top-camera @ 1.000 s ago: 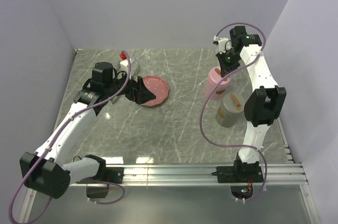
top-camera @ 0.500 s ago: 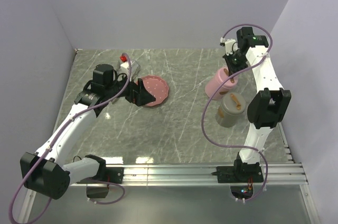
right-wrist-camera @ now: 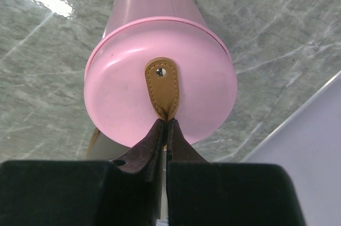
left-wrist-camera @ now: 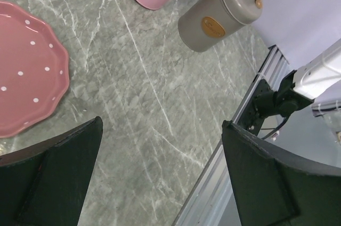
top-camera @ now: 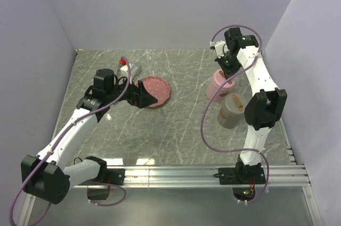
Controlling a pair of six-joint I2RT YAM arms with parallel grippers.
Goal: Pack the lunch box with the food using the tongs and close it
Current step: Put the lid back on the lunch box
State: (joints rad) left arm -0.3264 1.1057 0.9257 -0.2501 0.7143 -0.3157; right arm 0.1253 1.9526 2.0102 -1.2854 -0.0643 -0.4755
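Two tubs right of centre in the top view: one pink tub [top-camera: 220,83], one grey tub [top-camera: 230,111], both lidded. One dotted plate [top-camera: 157,91] sits left of centre. The right gripper [right-wrist-camera: 166,123] is clenched on the pink lid's tan strap [right-wrist-camera: 162,87] (just the tips nipping it). The left gripper [top-camera: 141,95] gapes wide beside the plate. And the pink tub, tilted half a second ago, is upright again!

pink plate [top-camera: 161,90] partly behind left jaws
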